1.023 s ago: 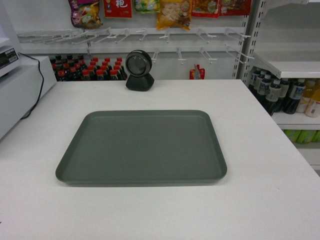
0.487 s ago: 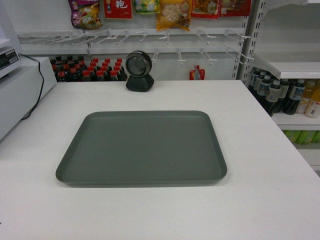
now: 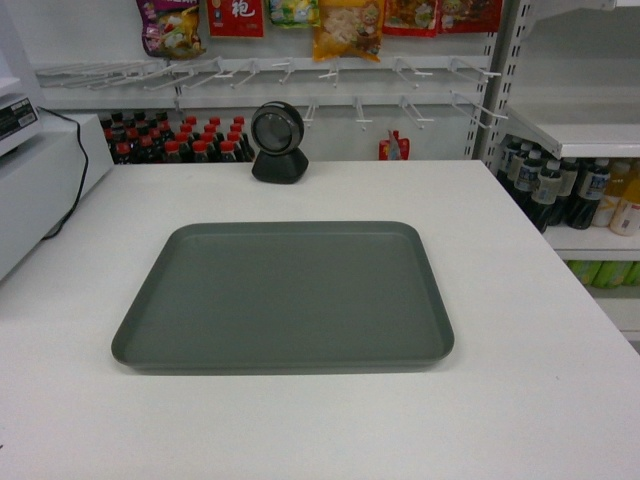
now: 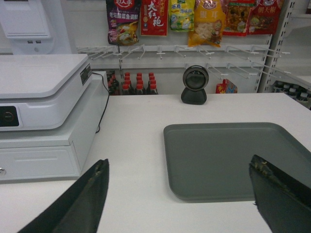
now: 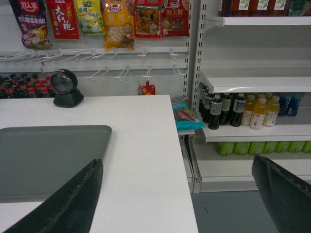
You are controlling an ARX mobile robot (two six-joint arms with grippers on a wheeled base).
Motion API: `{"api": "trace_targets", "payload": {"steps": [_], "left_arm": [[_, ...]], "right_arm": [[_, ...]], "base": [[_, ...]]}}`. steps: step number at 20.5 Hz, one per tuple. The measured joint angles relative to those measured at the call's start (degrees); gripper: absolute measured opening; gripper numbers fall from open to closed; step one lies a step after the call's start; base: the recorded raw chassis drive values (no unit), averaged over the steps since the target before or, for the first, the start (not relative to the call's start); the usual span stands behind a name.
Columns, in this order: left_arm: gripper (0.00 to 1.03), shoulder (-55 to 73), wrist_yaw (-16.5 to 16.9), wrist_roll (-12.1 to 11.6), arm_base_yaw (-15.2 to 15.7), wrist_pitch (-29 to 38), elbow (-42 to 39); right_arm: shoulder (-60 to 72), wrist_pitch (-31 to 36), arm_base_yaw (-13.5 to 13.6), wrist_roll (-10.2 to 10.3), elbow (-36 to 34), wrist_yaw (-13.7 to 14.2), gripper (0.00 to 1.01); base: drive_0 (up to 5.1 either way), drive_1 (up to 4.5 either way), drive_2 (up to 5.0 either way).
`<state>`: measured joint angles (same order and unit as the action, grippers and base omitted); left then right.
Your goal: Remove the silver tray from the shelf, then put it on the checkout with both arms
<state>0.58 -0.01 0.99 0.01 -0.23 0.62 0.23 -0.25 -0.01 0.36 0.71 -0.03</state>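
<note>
The silver tray (image 3: pixel 285 292) lies flat on the white checkout (image 3: pixel 520 330), near its middle, with nothing on it. Neither arm shows in the head view. In the left wrist view my left gripper (image 4: pixel 179 167) stands open near the counter's front, nothing between its fingers; the tray (image 4: pixel 228 155) lies ahead and to its right. My right gripper (image 5: pixel 177 167) is open too, over the checkout's (image 5: pixel 146 160) right edge, the tray (image 5: pixel 48 158) off to its left. The shelf (image 3: pixel 585 135) stands at the right, with bottles below.
A black round scanner (image 3: pixel 277 142) stands at the checkout's far edge. A white cash register (image 4: pixel 43 107) with a black cable occupies the left side. Behind are peg hooks, hanging snack bags (image 3: pixel 345 25) and soy-sauce bottles (image 3: pixel 175 140). Right of the counter, drink bottles (image 5: pixel 243 110) fill lower shelves.
</note>
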Motion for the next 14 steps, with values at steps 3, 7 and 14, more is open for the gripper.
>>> {"api": "trace_targets", "payload": {"steps": [3, 7, 14], "left_arm": [[0.98, 0.0, 0.0, 0.0, 0.0, 0.0, 0.0], [0.98, 0.0, 0.0, 0.0, 0.0, 0.0, 0.0], [0.98, 0.0, 0.0, 0.0, 0.0, 0.0, 0.0]], "right_arm": [[0.0, 0.0, 0.0, 0.0, 0.0, 0.0, 0.97], [0.0, 0.0, 0.0, 0.0, 0.0, 0.0, 0.98], [0.0, 0.0, 0.0, 0.0, 0.0, 0.0, 0.98]], "base": [[0.0, 0.0, 0.0], [0.0, 0.0, 0.0], [0.0, 0.0, 0.0]]}}
